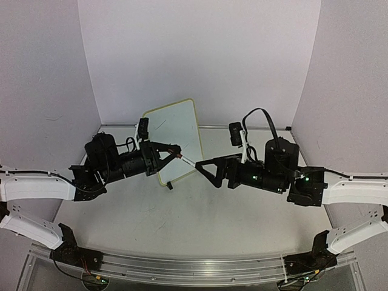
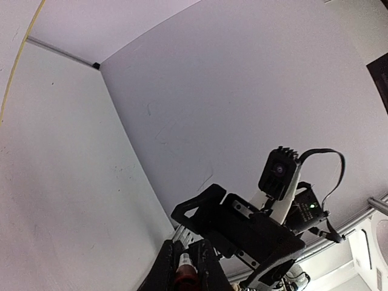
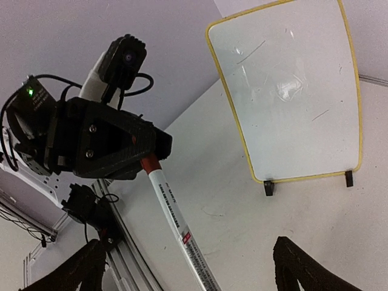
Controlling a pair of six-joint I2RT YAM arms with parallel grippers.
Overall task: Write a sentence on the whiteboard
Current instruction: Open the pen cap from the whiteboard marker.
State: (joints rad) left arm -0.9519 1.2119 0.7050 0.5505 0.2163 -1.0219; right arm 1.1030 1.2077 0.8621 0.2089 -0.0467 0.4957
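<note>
From above: whiteboard point(image 1: 179, 130) standing at the counter's point(image 1: 182, 209) back, left jaws clamped on a marker's point(image 1: 189, 160) red end, right jaws spread wide beside its barrel. Left wrist: red end pinched tight. Right wrist: barrel print too small to read, faint stray strokes on the board.

Small rectangular whiteboard point(image 1: 179, 127) point(image 3: 291, 91) with rounded corners, pale yellow frame and white glossy face. It stands on edge on two small black feet point(image 3: 268, 188), leaning back. Top view: upper centre of frame, turned at an angle. Right wrist view: upper right of frame, feet at the lower edge. The face carries only a few thin dark strokes point(image 3: 251, 51); no word is readable.
</note>
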